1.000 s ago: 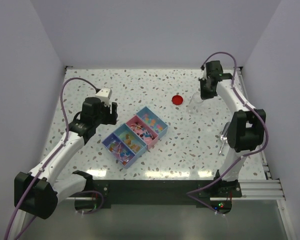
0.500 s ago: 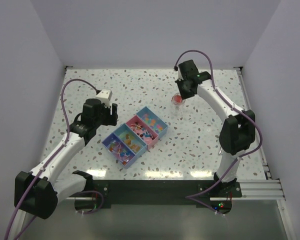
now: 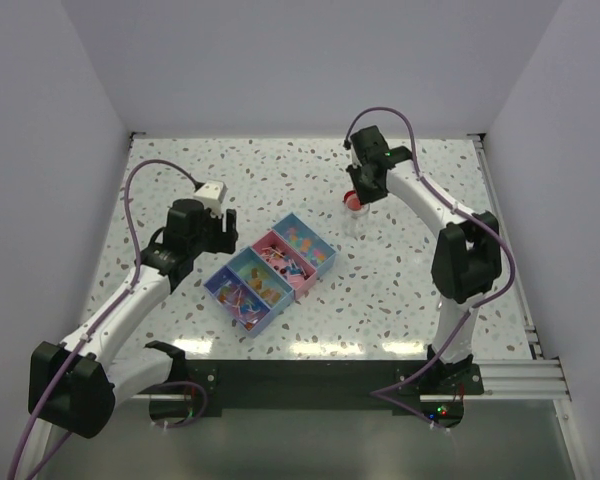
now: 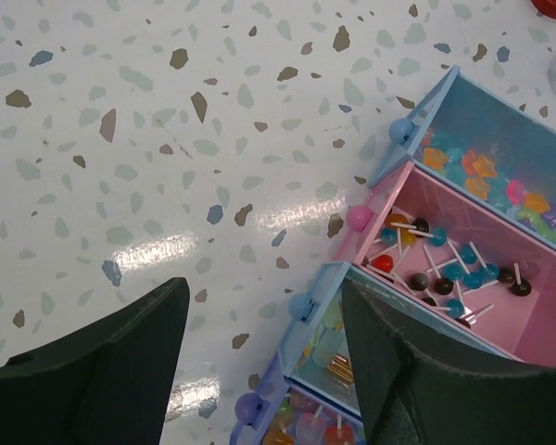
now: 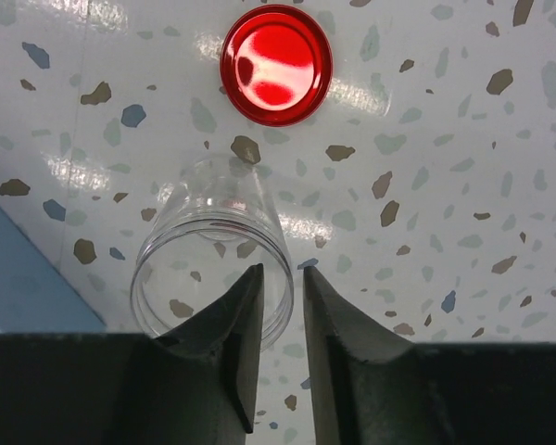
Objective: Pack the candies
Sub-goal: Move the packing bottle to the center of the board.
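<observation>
The candies point(image 3: 280, 262) fill a four-compartment tray point(image 3: 242, 308) at mid-table; in the left wrist view I see lollipops point(image 4: 445, 269) in the pink compartment and gummy sweets point(image 4: 486, 176) in the blue one. My left gripper point(image 4: 264, 287) hovers open above the tray's left edge, holding nothing. A clear empty jar point(image 5: 213, 250) stands on the table just in front of a round red lid point(image 5: 276, 63). My right gripper point(image 5: 283, 271) straddles the jar's rim, one finger inside and one outside, slightly parted with a gap round the wall.
White walls close in the speckled table point(image 3: 180, 180) on three sides. The red lid point(image 3: 352, 200) and the jar point(image 3: 358, 220) lie right of the tray's far end. The tray's purple end compartment point(image 4: 306, 422) lies under my left gripper.
My right arm has swung left from the back right corner with the jar and set it by the red lid; its jaws have parted slightly. The left arm has not moved.
</observation>
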`<state>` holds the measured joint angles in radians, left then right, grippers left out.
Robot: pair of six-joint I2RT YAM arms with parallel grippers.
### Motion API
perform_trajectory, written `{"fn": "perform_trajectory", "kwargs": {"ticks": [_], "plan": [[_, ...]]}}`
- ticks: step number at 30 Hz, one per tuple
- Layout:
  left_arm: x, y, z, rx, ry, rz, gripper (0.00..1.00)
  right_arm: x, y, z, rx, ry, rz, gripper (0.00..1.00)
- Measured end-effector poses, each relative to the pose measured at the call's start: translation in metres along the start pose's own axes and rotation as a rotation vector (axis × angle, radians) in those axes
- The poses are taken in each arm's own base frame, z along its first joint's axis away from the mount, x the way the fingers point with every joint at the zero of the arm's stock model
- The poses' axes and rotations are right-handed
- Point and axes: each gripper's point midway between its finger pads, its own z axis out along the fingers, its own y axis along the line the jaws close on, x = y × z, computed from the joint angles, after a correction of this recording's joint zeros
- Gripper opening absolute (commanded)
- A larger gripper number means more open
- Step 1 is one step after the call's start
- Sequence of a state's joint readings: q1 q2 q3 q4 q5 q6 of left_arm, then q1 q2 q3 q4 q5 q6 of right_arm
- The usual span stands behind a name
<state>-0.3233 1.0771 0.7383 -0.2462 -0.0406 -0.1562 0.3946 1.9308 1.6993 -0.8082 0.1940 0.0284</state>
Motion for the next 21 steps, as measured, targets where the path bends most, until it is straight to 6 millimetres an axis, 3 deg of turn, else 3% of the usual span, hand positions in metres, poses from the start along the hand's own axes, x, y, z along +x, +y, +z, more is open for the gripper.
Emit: {"fn": "perform_trajectory", "kwargs": {"ticks": [5, 8, 12, 17, 21], "plan": [[0.000, -0.005, 0.001, 0.028, 0.003, 0.000, 0.76, 0.000, 0.000, -0.002, 0.002, -0.003, 0.006, 0.42], [0.007, -0.009, 0.006, 0.051, 0.029, 0.000, 0.78, -0.004, -0.003, -0.015, 0.002, -0.028, 0.022, 0.55], [0.013, -0.015, 0.013, 0.081, 0.065, 0.000, 0.78, -0.016, -0.013, -0.057, 0.007, -0.120, 0.072, 0.61], [0.014, -0.027, 0.026, 0.142, 0.102, -0.003, 0.75, -0.021, -0.035, -0.115, 0.005, -0.266, 0.174, 0.61], [0.013, -0.036, 0.041, 0.184, 0.137, 0.000, 0.70, -0.010, -0.058, -0.131, 0.024, -0.311, 0.254, 0.62]]}}
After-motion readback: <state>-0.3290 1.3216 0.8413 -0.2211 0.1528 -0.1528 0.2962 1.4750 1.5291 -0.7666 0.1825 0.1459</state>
